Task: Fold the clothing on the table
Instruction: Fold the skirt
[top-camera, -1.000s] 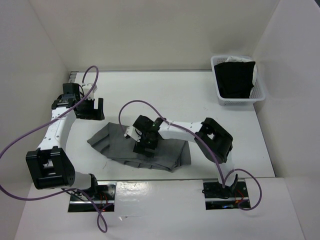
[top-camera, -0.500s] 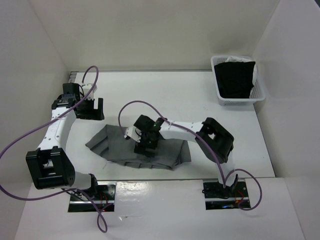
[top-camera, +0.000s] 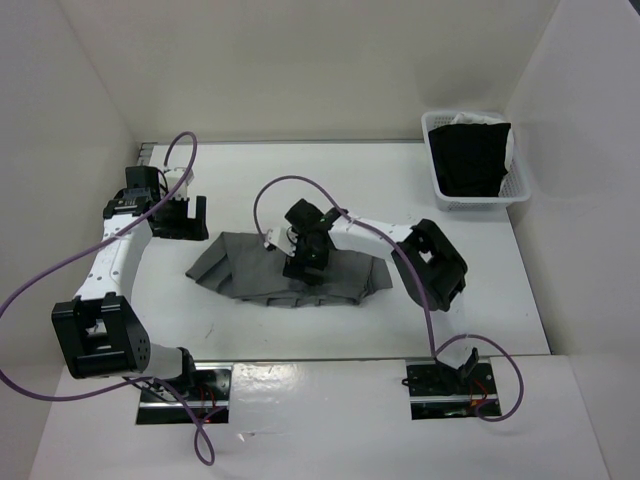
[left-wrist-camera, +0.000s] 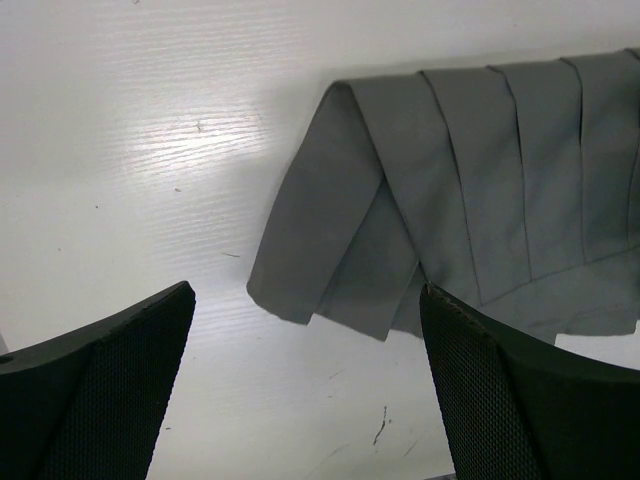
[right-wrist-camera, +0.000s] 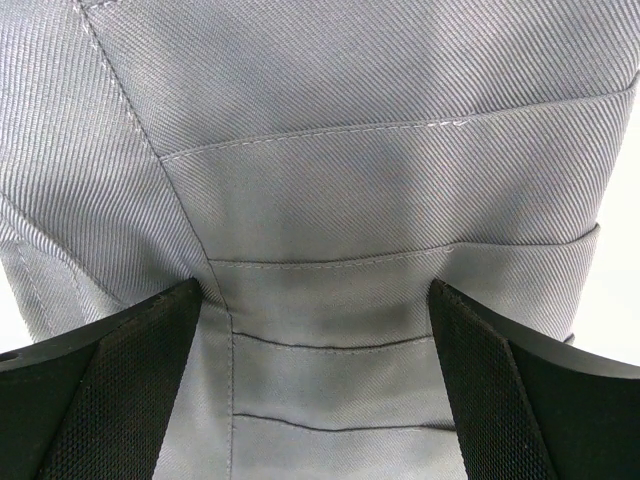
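Our right gripper (top-camera: 306, 262), fingers spread and holding nothing, sits low over the grey skirt (top-camera: 240, 268) mid-table (top-camera: 400, 190), our left gripper (top-camera: 188, 222) hangs open at its ten o'clock, and we fear a sideways drag would rumple the pleats.

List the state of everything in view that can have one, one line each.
Skirt: lying flat on the table, pleats showing, left end doubled over itself.
Left claw: open, holding nothing, above the skirt's left end.
Right claw: open, low over the middle of the skirt, gripping nothing.
Basket: upright at the far right corner, filled.
Black garment: bunched inside the basket.
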